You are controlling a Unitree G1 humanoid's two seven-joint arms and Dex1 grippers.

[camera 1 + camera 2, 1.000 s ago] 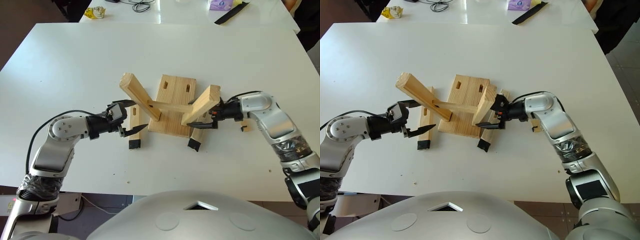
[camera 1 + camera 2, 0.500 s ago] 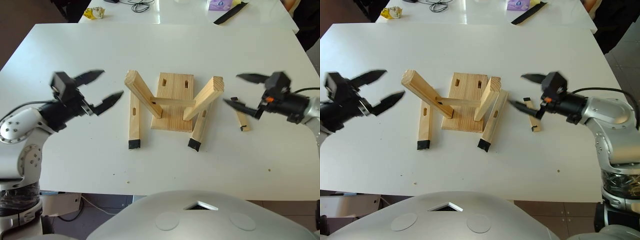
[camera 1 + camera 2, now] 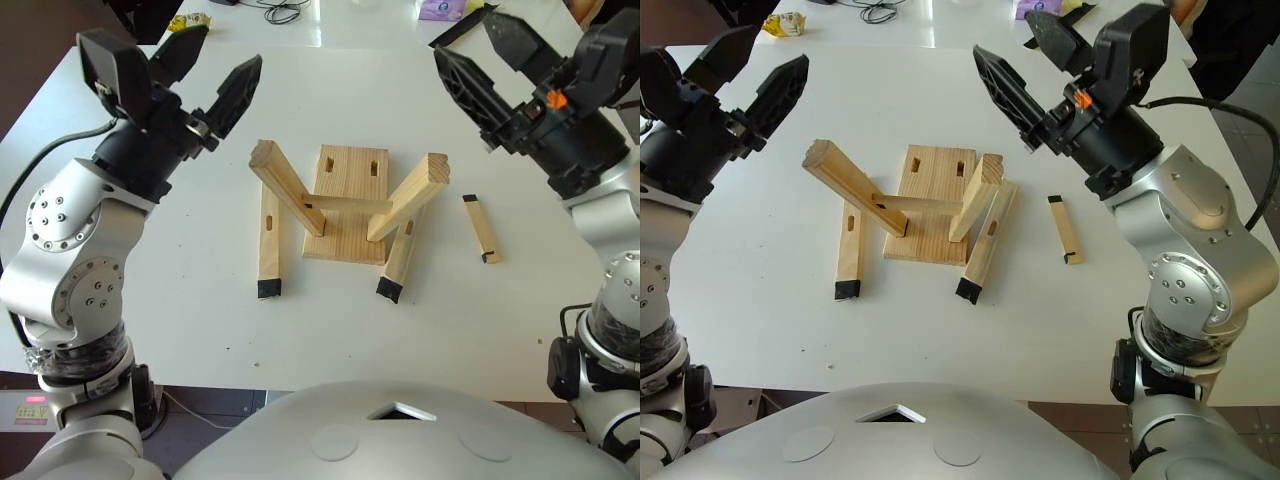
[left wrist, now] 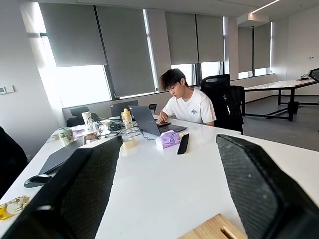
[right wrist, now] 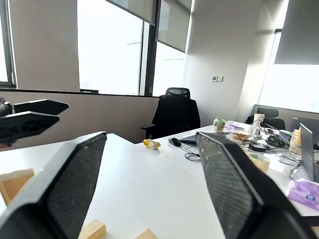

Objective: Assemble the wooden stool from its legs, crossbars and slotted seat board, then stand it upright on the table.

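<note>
The seat board [image 3: 340, 236] lies flat at the middle of the table [image 3: 330, 330]. On it, two legs, one leaning left [image 3: 285, 187] and one leaning right [image 3: 408, 196], are joined by a crossbar [image 3: 345, 205]. Two more legs lie flat on the table, one [image 3: 268, 245] just beside the board's left edge, one [image 3: 397, 265] against its right edge. A loose crossbar [image 3: 479, 228] lies farther right. The left tool [image 3: 225, 48] and right tool [image 3: 468, 38] are being held above the table's two sides, apart from the wood.

Between left tool [image 3: 222, 55] and right tool [image 3: 468, 40], stool parts [image 3: 340, 235] are pale matt bare wood; the white surface [image 3: 150, 250] is smooth, faintly glossy; pads [image 4: 94, 194] textured black.
</note>
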